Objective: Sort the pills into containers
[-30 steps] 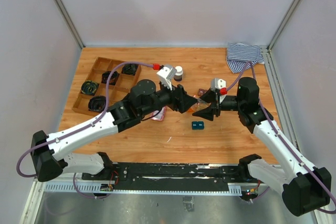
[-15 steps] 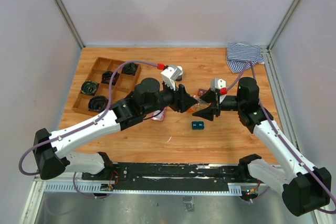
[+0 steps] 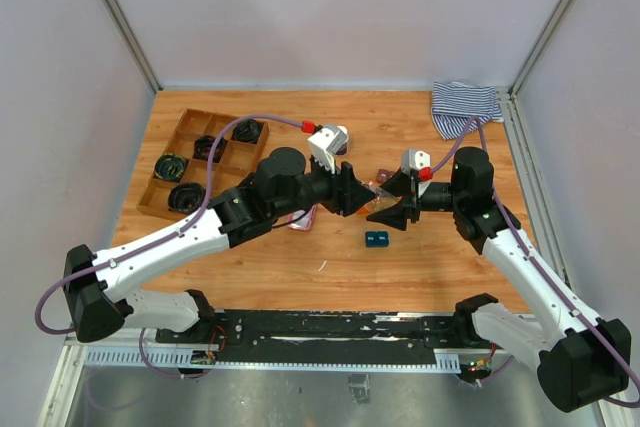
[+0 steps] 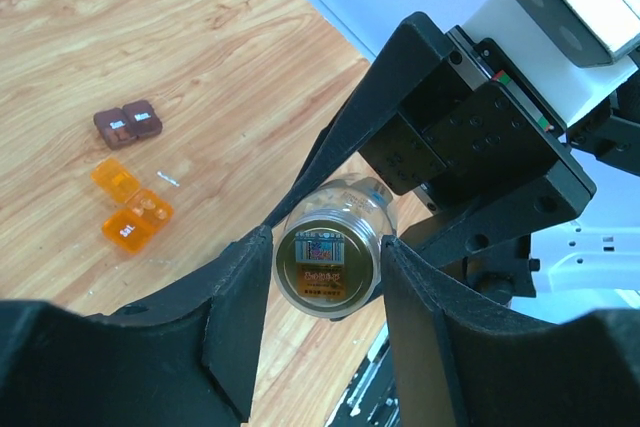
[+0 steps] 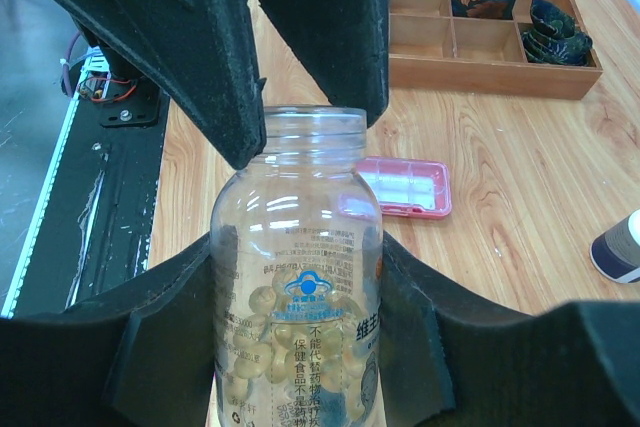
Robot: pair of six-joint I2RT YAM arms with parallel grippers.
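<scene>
Wood tbl (image 3: 400,117): clear btl (image 5: 297,247), yellowish pills (image 5: 290,347)

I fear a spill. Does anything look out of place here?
One thing: a small pale bit lies loose on the table beside the open orange case, too small to tell if it is a pill. The capped bottle in the right gripper holds its pills inside.

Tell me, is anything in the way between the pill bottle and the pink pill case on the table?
Yes. The right gripper holds the bottle, and the left gripper stands at its capped mouth, one finger on each side, between it and the pink case. A lid shows on the bottle.
</scene>
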